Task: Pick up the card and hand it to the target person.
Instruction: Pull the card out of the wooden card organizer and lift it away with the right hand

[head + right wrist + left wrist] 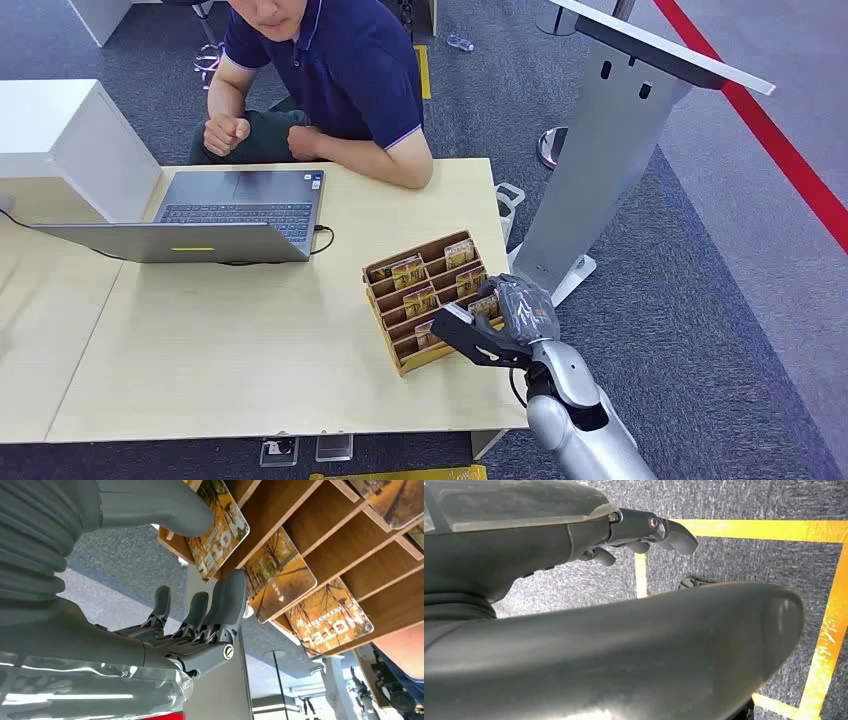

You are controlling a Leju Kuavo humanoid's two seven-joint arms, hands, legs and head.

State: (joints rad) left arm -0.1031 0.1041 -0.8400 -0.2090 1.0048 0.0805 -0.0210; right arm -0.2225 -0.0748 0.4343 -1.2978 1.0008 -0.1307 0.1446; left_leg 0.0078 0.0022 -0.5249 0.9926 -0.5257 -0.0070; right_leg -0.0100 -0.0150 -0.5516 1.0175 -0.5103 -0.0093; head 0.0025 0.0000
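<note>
A wooden card rack (pixel 400 355) stands on the table's right side, with several orange hotel cards (pixel 407 270) in its slots. My right hand (pixel 500 322) is at the rack's front right corner, fingers spread towards it. In the right wrist view the thumb (pixel 155 507) lies against the face of one card (pixel 222 532) still seated in its slot, while the fingers (pixel 227 600) reach up at its lower edge, apart from the thumb. The target person (pixel 335 70) sits behind the table's far edge, one elbow at it. My left hand (pixel 549 535) hangs over the floor, holding nothing.
An open laptop (pixel 240 212) sits mid-table, left of the rack, with a cable trailing from it. A white box (pixel 60 140) stands at the far left. A grey slanted stand (pixel 610 150) rises right of the table. Yellow tape (pixel 744 527) marks the carpet.
</note>
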